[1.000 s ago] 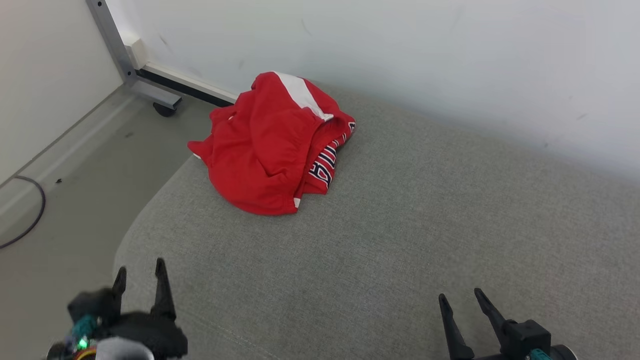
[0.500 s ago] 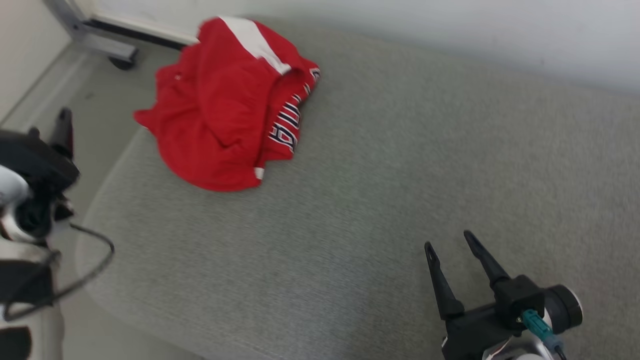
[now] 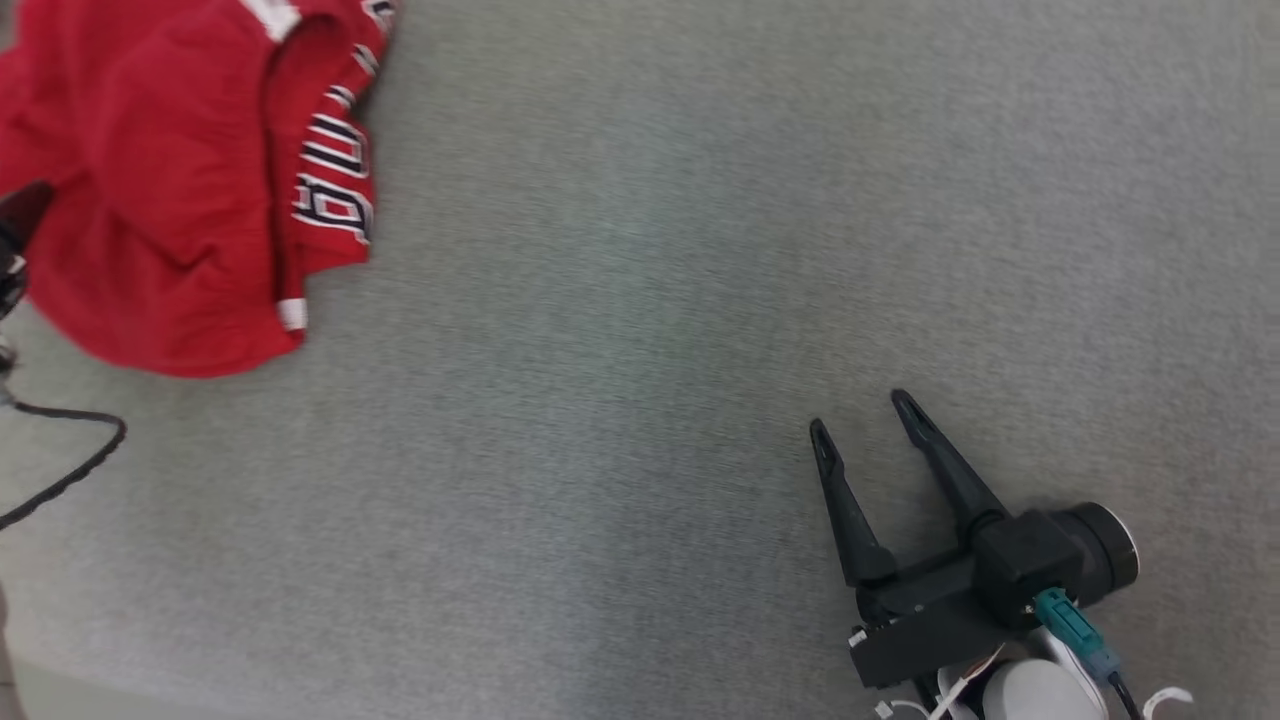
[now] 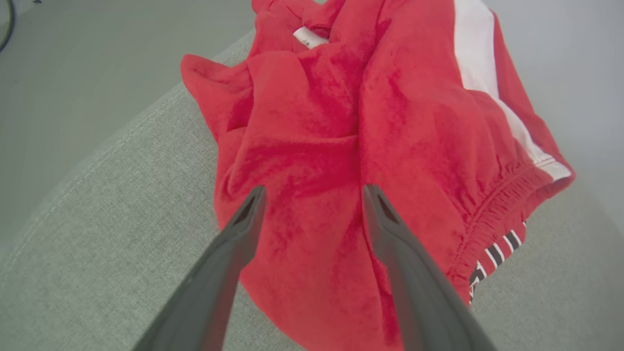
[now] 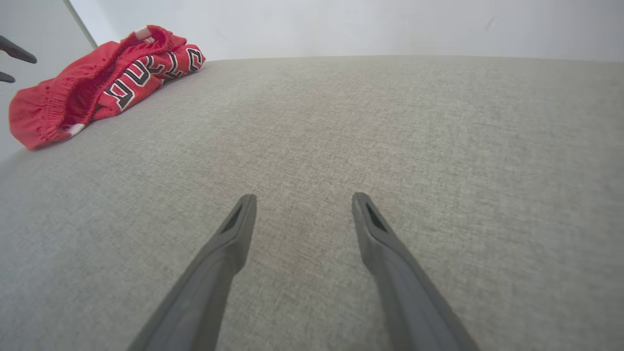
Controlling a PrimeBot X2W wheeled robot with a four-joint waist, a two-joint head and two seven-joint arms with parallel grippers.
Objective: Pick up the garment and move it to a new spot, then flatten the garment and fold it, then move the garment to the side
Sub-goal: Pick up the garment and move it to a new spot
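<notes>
Nearest, low right in the head view: right gripper (image 3: 862,412), fingers spread wide, gripping nothing. Hovers above bare grey cushion (image 3: 640,400), well apart from the garment (image 3: 150,200) at upper left. Points along the cushion in its own wrist view, red garment far off at upper left, close to the pale wall (image 5: 341,24). Farther out, near the cushion's rounded edge: left gripper (image 4: 314,189), equally spread and empty. Hangs just above the garment's crumpled red cloth, one finger to each side of a fold; cannot tell whether touching. Beyond the fingertips: white side stripe (image 4: 475,58), elastic waistband (image 4: 497,204) at right, black-and-white lettering (image 4: 495,253) peeking out beneath it.
</notes>
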